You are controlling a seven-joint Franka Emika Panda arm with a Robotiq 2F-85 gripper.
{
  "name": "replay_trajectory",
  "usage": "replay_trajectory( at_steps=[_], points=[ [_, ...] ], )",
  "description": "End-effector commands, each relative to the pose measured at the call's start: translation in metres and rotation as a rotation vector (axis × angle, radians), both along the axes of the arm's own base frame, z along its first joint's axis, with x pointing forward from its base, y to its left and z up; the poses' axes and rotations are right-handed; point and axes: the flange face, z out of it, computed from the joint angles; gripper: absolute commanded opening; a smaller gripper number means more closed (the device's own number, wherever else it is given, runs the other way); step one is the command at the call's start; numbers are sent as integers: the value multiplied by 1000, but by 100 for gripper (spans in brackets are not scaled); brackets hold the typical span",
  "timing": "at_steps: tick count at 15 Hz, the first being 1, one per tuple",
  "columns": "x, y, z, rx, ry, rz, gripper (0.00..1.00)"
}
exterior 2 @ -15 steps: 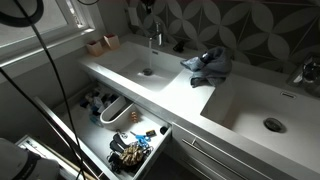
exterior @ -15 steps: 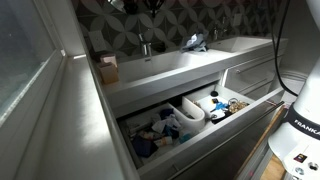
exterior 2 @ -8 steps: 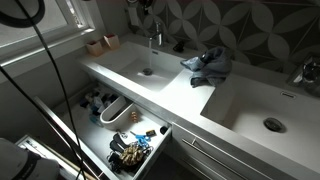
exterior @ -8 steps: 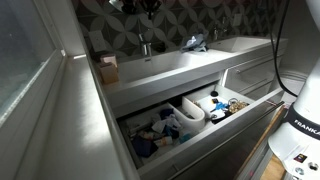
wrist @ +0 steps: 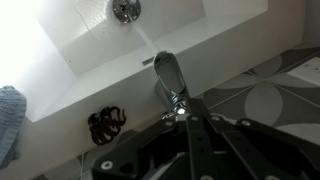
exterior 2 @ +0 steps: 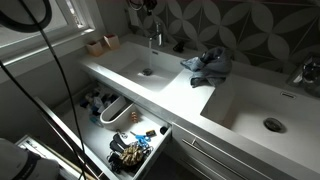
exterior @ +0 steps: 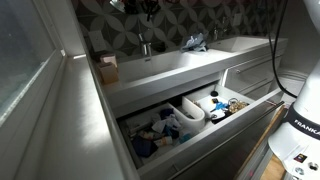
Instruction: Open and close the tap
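The tap (wrist: 168, 80) is a slim shiny silver metal post with a short spout over the left end of the long white basin (wrist: 90, 50). It also shows in both exterior views (exterior: 146, 45) (exterior 2: 155, 37). My gripper (wrist: 180, 114) comes in from the bottom of the wrist view. Its two dark fingers lie close together, with their tips at the tap's top, behind the spout. A thin pale streak runs from the spout toward the drain (wrist: 125, 10). In both exterior views the gripper (exterior: 149, 8) (exterior 2: 148, 8) hangs just above the tap.
A second metal tap (exterior 2: 303, 72) stands at the other basin. A blue cloth (exterior 2: 208, 66) lies on the counter between the basins, and a small dark object (wrist: 106, 124) lies beside the tap. Two small peach-coloured boxes sit at the counter's end. Below, a drawer (exterior: 200, 110) full of items stands open.
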Motion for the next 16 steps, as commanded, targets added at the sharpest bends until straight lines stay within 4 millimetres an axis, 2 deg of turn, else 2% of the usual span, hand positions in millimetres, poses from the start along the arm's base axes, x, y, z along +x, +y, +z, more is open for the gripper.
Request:
replay_trajectory(
  at_steps=[1, 12, 16],
  points=[
    [8, -9, -9, 65, -34, -49, 0],
    [31, -22, -38, 131, -152, -133, 0],
    [33, -25, -47, 131, -143, -152, 0]
  ],
)
